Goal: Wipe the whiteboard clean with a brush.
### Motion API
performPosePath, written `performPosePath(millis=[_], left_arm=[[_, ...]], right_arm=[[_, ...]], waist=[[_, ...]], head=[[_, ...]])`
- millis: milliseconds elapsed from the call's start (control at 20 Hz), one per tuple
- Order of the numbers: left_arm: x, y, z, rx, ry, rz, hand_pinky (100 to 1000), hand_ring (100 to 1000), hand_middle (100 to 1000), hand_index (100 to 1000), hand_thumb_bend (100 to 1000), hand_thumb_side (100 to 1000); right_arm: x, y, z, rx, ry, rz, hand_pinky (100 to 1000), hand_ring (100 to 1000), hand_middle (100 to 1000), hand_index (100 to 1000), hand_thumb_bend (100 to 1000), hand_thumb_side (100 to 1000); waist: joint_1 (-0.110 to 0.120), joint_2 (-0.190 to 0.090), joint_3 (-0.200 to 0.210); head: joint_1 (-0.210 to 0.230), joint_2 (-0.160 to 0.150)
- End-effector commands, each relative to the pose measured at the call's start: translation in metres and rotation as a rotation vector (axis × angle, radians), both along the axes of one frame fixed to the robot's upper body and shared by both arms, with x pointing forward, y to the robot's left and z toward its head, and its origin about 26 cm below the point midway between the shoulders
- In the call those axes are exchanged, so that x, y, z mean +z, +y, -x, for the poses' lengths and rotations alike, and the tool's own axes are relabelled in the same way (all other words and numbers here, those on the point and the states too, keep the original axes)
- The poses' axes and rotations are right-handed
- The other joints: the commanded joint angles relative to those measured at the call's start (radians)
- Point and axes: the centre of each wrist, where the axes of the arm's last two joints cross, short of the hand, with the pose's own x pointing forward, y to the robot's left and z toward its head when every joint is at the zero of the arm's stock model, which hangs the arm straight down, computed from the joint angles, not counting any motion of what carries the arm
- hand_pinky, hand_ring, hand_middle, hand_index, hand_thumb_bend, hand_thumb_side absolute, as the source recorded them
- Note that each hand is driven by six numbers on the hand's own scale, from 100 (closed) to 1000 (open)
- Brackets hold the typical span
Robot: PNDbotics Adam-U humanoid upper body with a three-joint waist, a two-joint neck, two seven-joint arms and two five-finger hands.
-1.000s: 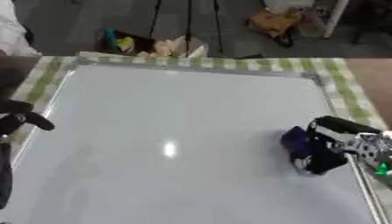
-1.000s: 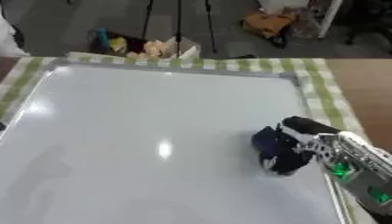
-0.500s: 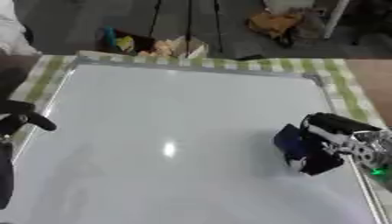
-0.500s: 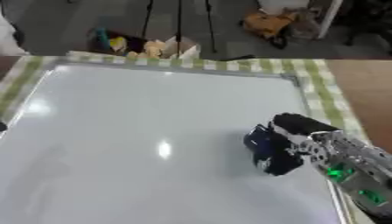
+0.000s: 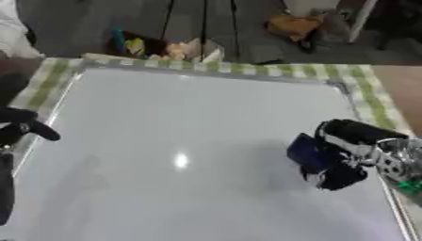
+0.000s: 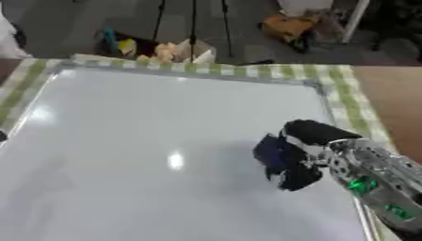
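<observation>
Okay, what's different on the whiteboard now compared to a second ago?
The right hand, curled round the dark blue brush, has slid leftward across the whiteboard, away from its right edge. The grip on the brush looks unchanged. The left hand stays at the board's left edge, and the board surface looks as blank as before.

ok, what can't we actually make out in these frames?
- Brush: only a dark blue shape shows; the right hand curled round it hides the rest, in both eye views.
- Marks on the whiteboard: none made out; blur and glare.
- Left hand: cut off by the left edge of the left eye view; fingers unclear.
- Right arm: cut off by the right edge.
</observation>
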Motion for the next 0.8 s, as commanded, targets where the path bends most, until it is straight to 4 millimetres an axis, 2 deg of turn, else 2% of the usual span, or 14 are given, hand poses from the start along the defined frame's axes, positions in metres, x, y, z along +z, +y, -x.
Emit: performPosePath(millis=[50, 800], left_arm=[[0.006, 0.000, 0.003, -0.004, -0.024, -0.007, 460, 916, 805, 622, 100, 976], [0.006, 0.000, 0.003, -0.004, -0.025, -0.009, 459, 917, 806, 621, 100, 975]], right_arm=[[0.006, -0.003, 0.001, -0.150, 0.167, -0.068, 232, 408, 410, 190, 100, 288], [-0.007, -0.012, -0.014, -0.196, 0.183, -0.251, 221, 392, 386, 184, 100, 273]], waist=[[0.001, -0.016, -0.001], [0.018, -0.011, -0.003]], head=[[-0.001, -0.006], [-0.003, -0.007]])
